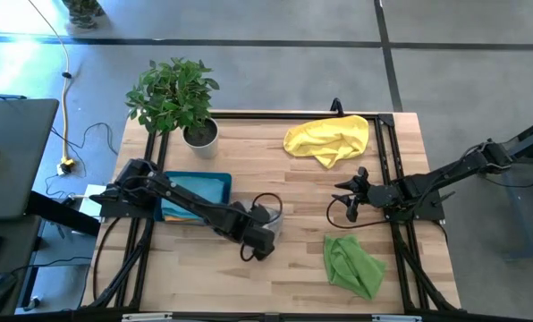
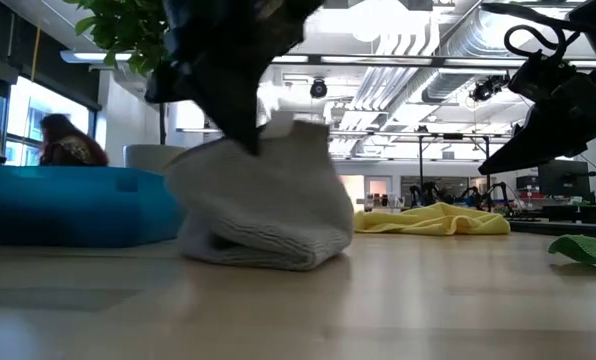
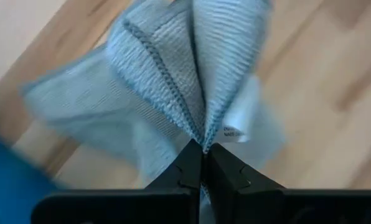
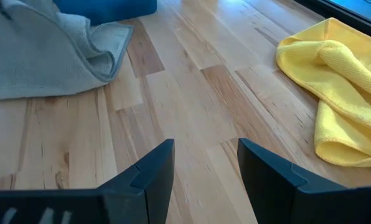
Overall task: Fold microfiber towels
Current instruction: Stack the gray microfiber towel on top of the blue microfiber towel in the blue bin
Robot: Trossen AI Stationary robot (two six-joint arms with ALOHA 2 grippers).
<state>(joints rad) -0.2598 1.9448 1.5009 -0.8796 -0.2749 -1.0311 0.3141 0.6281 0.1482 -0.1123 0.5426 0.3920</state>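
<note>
A grey microfiber towel is bunched near the table's middle, beside the teal tray, and my left gripper is shut on its top. Its lower folds rest on the wood. A yellow towel lies crumpled at the far right. A lime green towel lies crumpled at the near right. My right gripper hovers open over bare wood at the right, between those two towels, with nothing between its fingers. My left gripper pinches several gathered layers of the grey towel, stitched edges among them, between its two fingers. A white label shows right beside the pinch. The fingers come steeply from above. The towel hangs below them in a fan, its lower part on the table.
A potted plant stands at the far left, behind the tray. A black frame runs along the table's far and side edges. Bare wood lies between the grey towel and my right gripper. A person shows in the room beyond.
</note>
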